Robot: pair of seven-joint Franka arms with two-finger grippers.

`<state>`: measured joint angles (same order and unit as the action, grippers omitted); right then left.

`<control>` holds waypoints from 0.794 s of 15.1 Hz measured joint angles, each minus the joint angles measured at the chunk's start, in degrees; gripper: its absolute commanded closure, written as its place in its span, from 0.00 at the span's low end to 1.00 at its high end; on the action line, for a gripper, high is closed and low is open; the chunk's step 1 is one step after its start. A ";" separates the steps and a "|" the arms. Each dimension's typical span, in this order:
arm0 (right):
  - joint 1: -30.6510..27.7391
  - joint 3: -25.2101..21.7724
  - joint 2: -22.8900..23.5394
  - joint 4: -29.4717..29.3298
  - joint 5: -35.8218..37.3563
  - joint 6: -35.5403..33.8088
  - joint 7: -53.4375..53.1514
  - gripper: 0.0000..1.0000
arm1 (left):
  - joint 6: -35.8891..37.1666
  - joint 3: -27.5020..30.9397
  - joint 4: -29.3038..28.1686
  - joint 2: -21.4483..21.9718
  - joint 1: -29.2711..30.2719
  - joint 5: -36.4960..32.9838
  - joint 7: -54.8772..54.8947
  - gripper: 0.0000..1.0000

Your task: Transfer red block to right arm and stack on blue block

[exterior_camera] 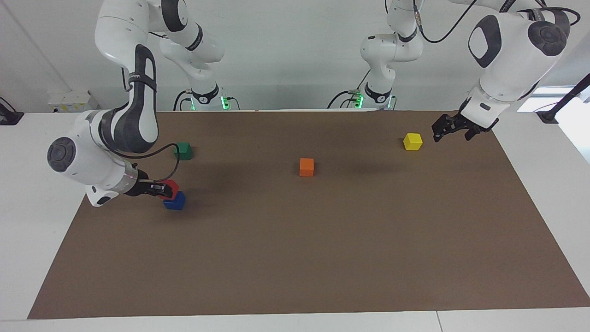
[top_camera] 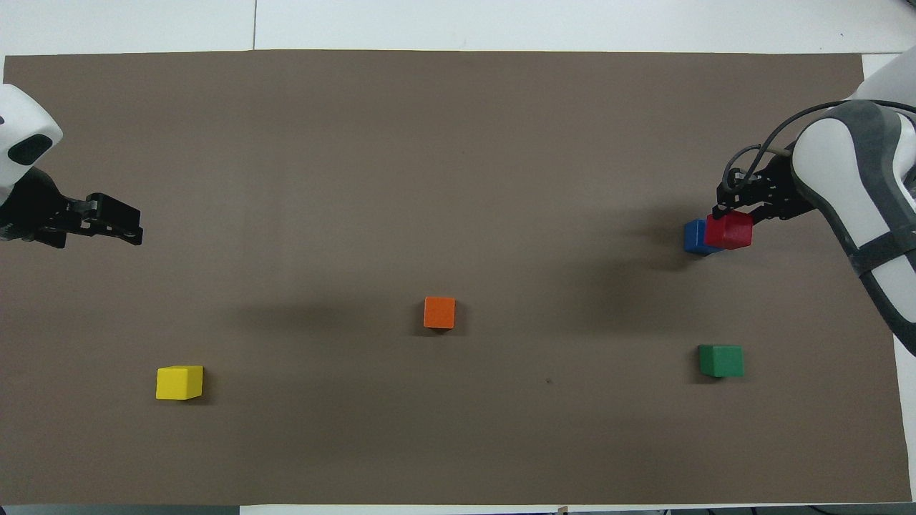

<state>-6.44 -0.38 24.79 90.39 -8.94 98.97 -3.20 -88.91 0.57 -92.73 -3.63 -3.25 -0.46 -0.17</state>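
The red block [exterior_camera: 171,186] is held in my right gripper [exterior_camera: 164,188], which is shut on it. It sits right over the blue block [exterior_camera: 175,202], shifted a little toward the right arm's end of the table. I cannot tell whether the two blocks touch. In the overhead view the red block [top_camera: 728,230] covers part of the blue block [top_camera: 691,237], with the right gripper [top_camera: 728,217] on the red one. My left gripper [exterior_camera: 437,132] is open and empty, raised over the mat's edge; it also shows in the overhead view [top_camera: 136,227].
A green block [exterior_camera: 183,151] lies nearer to the robots than the blue block. An orange block [exterior_camera: 306,167] lies mid-table. A yellow block [exterior_camera: 412,141] lies toward the left arm's end. All rest on a brown mat [exterior_camera: 322,258].
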 measured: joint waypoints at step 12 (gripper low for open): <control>0.87 0.13 0.86 0.57 2.44 2.46 -0.74 1.00 | 0.02 -1.69 0.19 -0.02 0.77 0.00 0.00 0.00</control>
<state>-5.57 -0.25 25.64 90.96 -6.50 101.43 -3.94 -88.89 -1.13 -92.54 -3.65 -2.48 -0.46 -0.18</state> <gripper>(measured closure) 0.445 0.000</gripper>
